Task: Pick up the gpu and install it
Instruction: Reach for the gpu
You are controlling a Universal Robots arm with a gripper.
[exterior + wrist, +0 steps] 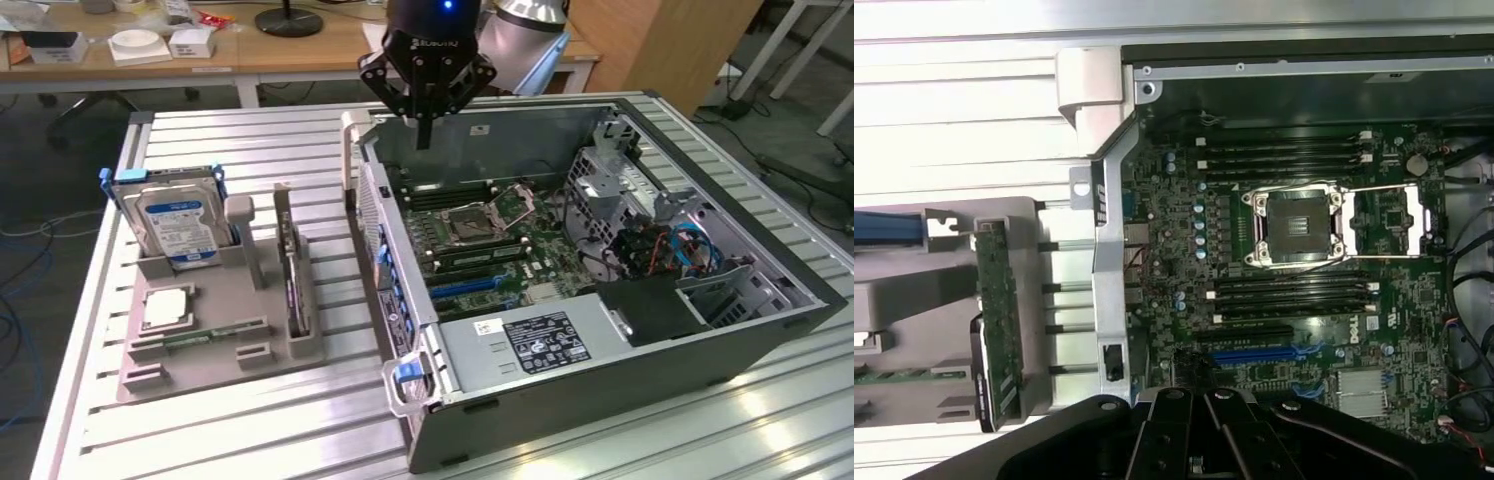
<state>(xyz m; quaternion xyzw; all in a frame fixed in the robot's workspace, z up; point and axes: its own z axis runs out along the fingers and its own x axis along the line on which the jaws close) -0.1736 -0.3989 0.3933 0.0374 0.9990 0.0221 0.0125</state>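
Lit brightly and evenly from overhead.
Glaring in white patches off the ribbed tabletop (787,400) at the exterior frame's lower right; bleached nearly white across the same slats in the wrist view; shaded softly inside the computer case (507,125) at frame centre; rendered near-black at the fingers (424,128).

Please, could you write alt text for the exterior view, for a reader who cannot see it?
A robot gripper, shut and empty, hangs above an open computer case. On the exterior view's left, the gpu stands on edge in a grey holder, next to a hard drive with a blue label.
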